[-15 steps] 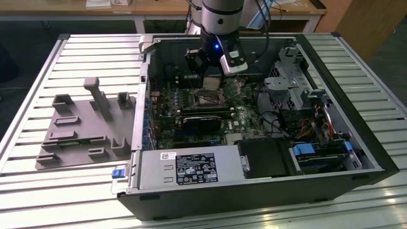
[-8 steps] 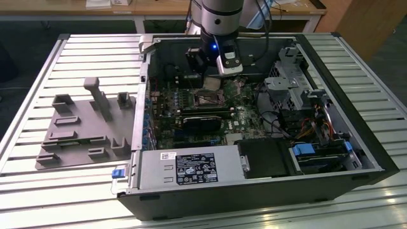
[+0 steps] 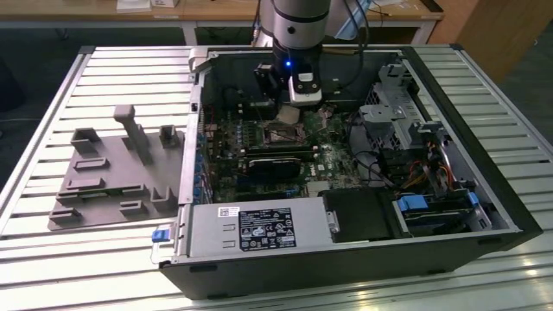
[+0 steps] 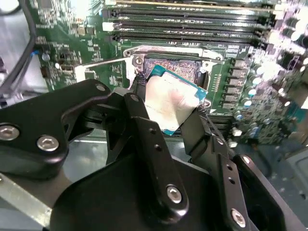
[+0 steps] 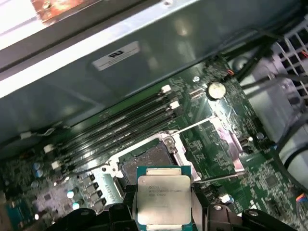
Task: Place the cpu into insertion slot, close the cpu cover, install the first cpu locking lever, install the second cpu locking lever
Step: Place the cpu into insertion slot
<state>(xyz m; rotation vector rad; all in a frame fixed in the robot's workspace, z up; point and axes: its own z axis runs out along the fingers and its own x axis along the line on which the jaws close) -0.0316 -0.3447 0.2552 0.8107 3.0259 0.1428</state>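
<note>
My gripper is shut on the cpu, a small flat square chip with a silvery-tan top, held by two opposite edges. In both wrist views the cpu hangs between the black fingers, a little above and to one side of the insertion slot. The slot is bare, dark and square. The cpu cover, a thin silvery frame with a square window, is swung open beside the slot.
The open computer case lies on a slatted metal table. Memory slots run beside the socket. A black graphics card, a power supply box, a drive cage and cables surround it. A grey moulded fixture sits at the exterior view's left.
</note>
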